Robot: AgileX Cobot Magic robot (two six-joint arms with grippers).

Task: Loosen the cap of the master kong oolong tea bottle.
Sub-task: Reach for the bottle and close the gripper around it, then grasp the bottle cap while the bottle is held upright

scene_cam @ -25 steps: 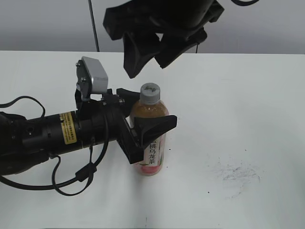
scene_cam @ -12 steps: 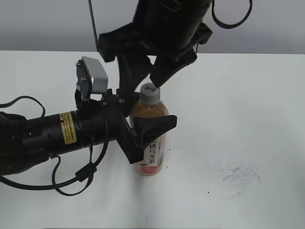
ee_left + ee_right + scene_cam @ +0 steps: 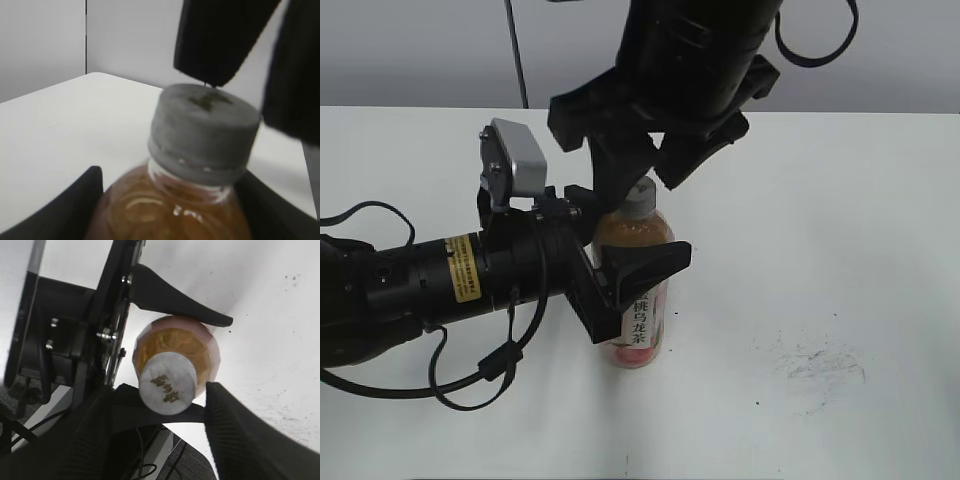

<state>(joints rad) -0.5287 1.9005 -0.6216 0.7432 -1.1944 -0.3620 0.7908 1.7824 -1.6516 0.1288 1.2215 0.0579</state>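
The master kong oolong tea bottle (image 3: 638, 300) stands upright on the white table, amber tea inside, with a pink-and-white label. My left gripper (image 3: 625, 250) is shut on the bottle's body from the left; its black jaws flank the shoulder in the left wrist view (image 3: 172, 212). The grey-white cap (image 3: 638, 197) is on the neck, with a dark mark on top (image 3: 167, 382). My right gripper (image 3: 648, 178) hangs from above, open, one finger on each side of the cap with gaps (image 3: 167, 432). The cap is in the middle of the left wrist view (image 3: 205, 132).
The white table (image 3: 840, 230) has dark scuff marks (image 3: 815, 365) at the right front. The left arm's body and cables (image 3: 420, 290) lie across the left side. A grey wall (image 3: 420, 50) runs behind the table.
My right gripper has come down from above the bottle until its open fingers straddle the cap. The left gripper and the bottle have not moved.
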